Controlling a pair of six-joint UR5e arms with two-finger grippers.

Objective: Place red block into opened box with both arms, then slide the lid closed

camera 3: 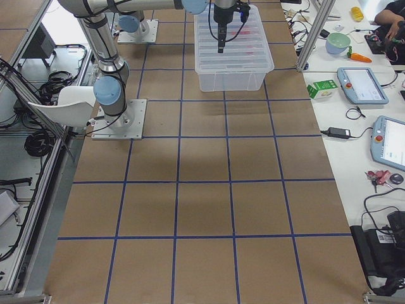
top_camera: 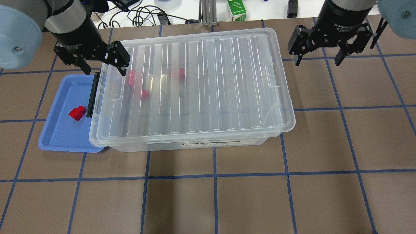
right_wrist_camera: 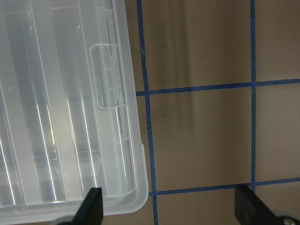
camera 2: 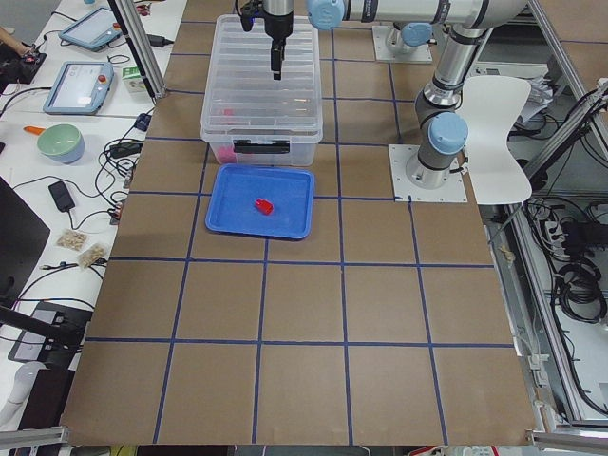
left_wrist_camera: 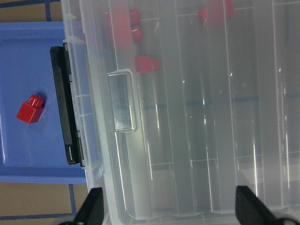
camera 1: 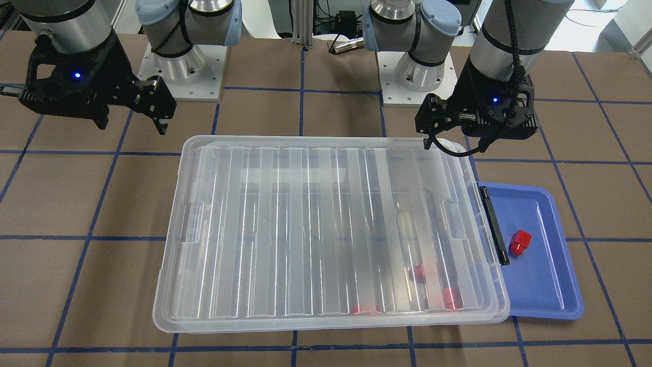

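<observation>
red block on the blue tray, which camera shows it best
Left wrist view: the red block is large, unobstructed, stub visible. Front-facing and overhead show it smaller, exterior left a speck; the other two miss it.

Robotics lab: two robot arms [camera 2: 454, 71] bolted to a surface [camera 2: 304, 304] gridded with blue tape [camera 2: 304, 263]; teach pendants [camera 3: 362, 85], cables [camera 2: 570, 275] alongside.

Beneath the ridged lid [camera 1: 326, 229], red blocks [top_camera: 131, 78] inside the box [top_camera: 195, 145] show only as blurred smears, their number and pose unclear. The blue tray [camera 1: 550, 285] at the box's black-bar end is partly hidden under the box's rim. The left arm [camera 1: 514, 41] and right arm [camera 1: 66, 25] are cut off by the top edge beyond the box. The left wrist view shows only the fingertips [left_wrist_camera: 91, 208] of the left gripper [top_camera: 104, 71]. From the table's ends, it and the right gripper [top_camera: 317, 61] are too small to read.
</observation>
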